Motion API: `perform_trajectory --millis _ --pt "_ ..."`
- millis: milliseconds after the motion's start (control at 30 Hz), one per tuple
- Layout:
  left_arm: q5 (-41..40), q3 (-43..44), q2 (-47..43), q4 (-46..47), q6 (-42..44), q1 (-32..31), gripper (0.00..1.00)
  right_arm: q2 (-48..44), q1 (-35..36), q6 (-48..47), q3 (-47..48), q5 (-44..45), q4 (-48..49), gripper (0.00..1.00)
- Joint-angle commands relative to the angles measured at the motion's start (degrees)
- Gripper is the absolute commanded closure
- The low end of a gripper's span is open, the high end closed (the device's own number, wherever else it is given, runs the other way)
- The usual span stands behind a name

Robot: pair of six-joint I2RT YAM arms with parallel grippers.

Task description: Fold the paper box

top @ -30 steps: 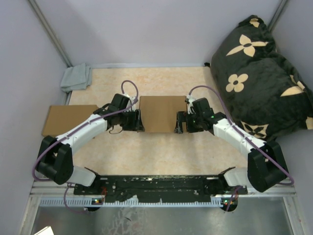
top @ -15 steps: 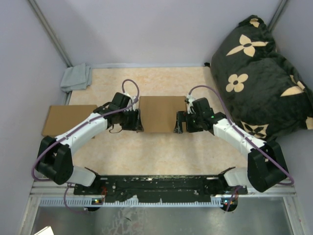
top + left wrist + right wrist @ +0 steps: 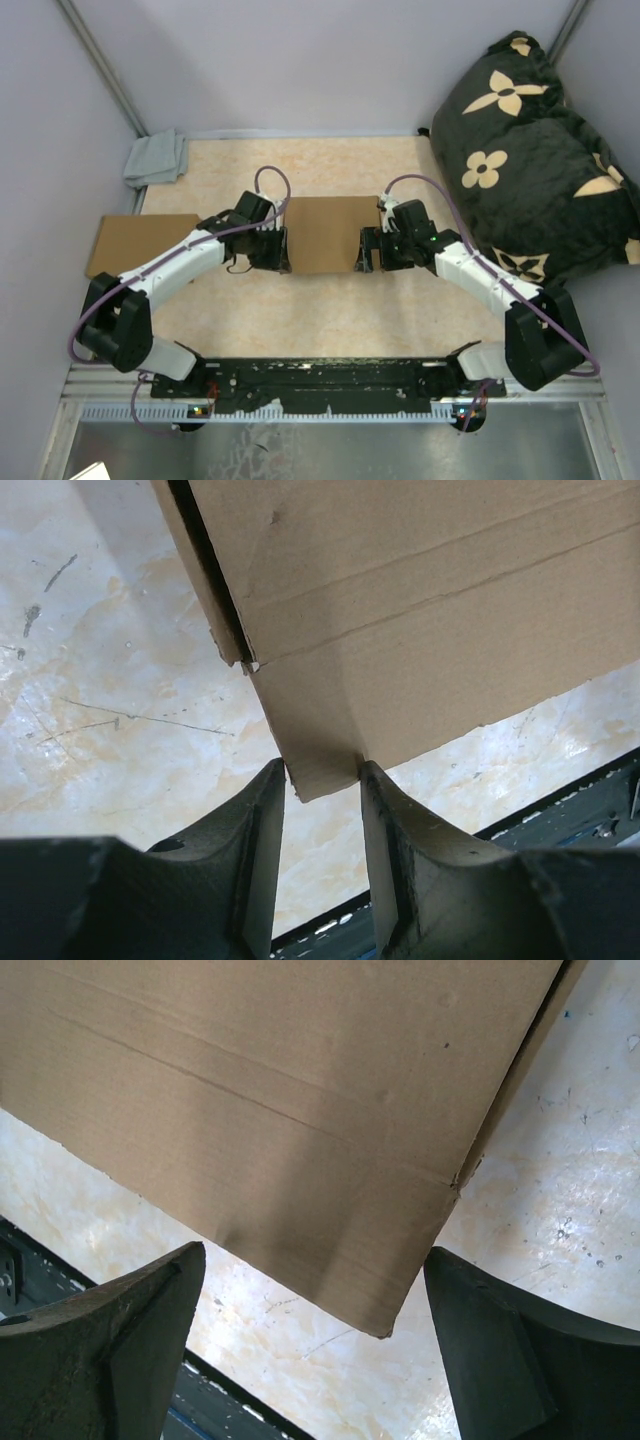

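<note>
While our left gripper (image 3: 322, 772) has its fingers drawn close together, we see them pinched on the near left corner of the paper box (image 3: 430, 580), one dark pad against each side of the cardboard. Over to our right gripper (image 3: 310, 1295), and it's spread wide: the box's near right corner pokes into the gap, its edges right at both fingertips (no clear daylight on either side). Looking out from the tools, the box lies flat in the middle of the marbled table (image 3: 330, 310), crease lines running across its top and a dark slit showing along its side edges. Further out, a second flat cardboard box (image 3: 140, 243) sits at the table's left edge, a grey cloth (image 3: 157, 158) is bunched in the far left corner, and a black flower-patterned cushion (image 3: 530, 150) slumps on the right.
</note>
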Motion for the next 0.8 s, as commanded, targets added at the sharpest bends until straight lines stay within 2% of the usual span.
perform_trajectory --millis 0,400,567,767 --pt "-2.4 2.1 0.0 -2.1 1.2 -0.9 0.59 0.4 0.4 0.3 -0.3 -1.1 2.6 0.09" --pt "-5.9 3.3 0.3 -4.4 1.6 -2.2 0.62 1.3 0.5 0.3 -0.7 -1.2 3.3 0.1" --pt "-7.6 4.5 1.1 -5.6 1.7 -3.3 0.67 1.5 0.4 0.4 -0.6 -1.3 3.4 0.1" --pt "-8.2 5.5 1.7 -6.5 1.7 -4.3 0.68 2.0 0.4 0.6 -0.5 -1.6 3.8 0.1"
